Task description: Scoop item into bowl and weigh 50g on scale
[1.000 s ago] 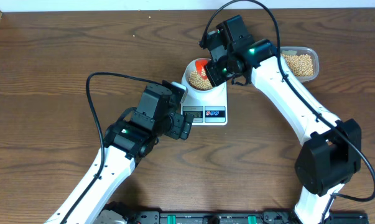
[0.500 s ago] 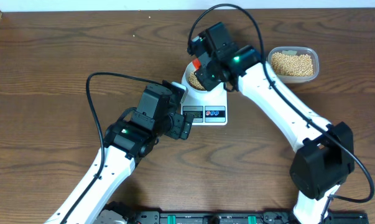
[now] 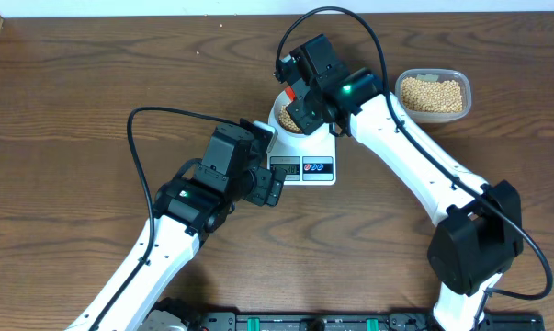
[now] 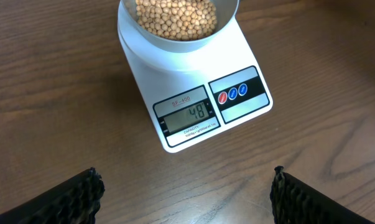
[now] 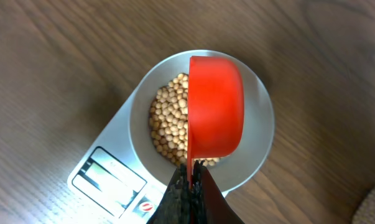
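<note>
My right gripper (image 5: 190, 180) pinches the red scoop (image 5: 215, 106) by its handle, tipped on edge above the bowl (image 5: 262, 134) of beans (image 5: 165, 127) on the scale (image 5: 112, 152). My left gripper (image 4: 184, 193) hangs spread before it. The scoop's inside faces away, unseen.

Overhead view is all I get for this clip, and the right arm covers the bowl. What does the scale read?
Observer: The left wrist view shows the display of the scale reading 48.
Operator: Is the scoop over the bowl?
Observer: Yes. In the right wrist view the red scoop is tipped on its side above the bowl, its handle pinched in the right gripper.
Operator: And the left gripper?
Observer: The left gripper is open and empty, its fingers wide apart on the near side of the scale.
</note>
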Motion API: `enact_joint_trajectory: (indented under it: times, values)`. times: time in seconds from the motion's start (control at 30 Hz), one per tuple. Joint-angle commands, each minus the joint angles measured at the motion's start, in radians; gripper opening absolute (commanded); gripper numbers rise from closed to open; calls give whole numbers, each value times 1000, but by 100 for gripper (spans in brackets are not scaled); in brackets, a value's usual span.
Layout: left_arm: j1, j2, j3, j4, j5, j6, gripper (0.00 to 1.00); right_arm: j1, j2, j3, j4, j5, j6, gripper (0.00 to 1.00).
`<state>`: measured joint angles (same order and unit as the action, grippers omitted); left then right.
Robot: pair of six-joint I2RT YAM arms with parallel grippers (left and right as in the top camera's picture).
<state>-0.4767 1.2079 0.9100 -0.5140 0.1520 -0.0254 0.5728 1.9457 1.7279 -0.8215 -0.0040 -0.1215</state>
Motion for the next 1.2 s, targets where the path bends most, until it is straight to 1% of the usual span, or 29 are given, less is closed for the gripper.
enact_joint_trajectory:
  times: [0.0, 0.17, 0.43, 1.0, 1.17]
  values:
    - [4, -6, 1, 0, 5, 10, 88, -25, -35, 26, 2, -83, 18, 1]
    - [4, -6, 1, 0, 5, 10, 88, -90, -35, 26, 2, -211, 39, 1]
    - [4, -6, 1, 0, 5, 10, 88, -163, -35, 26, 2, -322, 39, 1]
    - [4, -6, 1, 0, 5, 10, 88, -187, -63, 27, 26, -354, 38, 1]
    - [4, -6, 1, 0, 5, 10, 88, -240, -116, 26, 24, -370, 38, 1]
